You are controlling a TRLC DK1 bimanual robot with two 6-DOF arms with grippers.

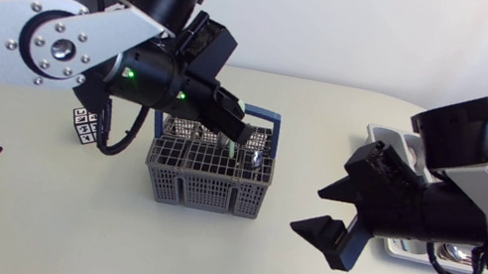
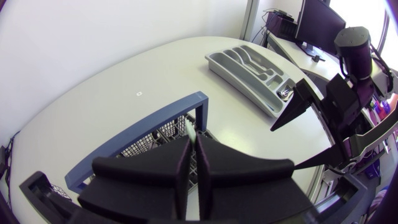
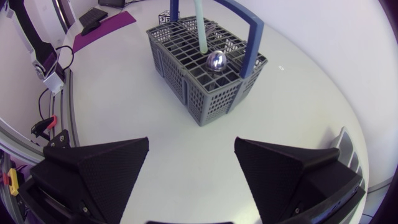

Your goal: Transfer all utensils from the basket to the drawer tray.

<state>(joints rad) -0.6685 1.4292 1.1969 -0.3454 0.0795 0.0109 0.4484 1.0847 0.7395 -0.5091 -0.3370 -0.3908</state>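
Over the basket [image 1: 205,186], mid-table: left gripper [image 1: 244,147] is clamped on a pale-green utensil [image 3: 200,25]. It stands upright, lower end inside the basket, near the blue carry bar [image 3: 249,37]. A shiny spoon bowl [image 3: 216,61] sticks up just beside it; can't tell if it's the same piece. Right gripper [image 1: 323,212] hangs above bare table between basket and tray [image 2: 236,65], fingers spread wide, holding nothing. The tray sits at the table's right edge with several utensils [image 1: 450,254] in it.
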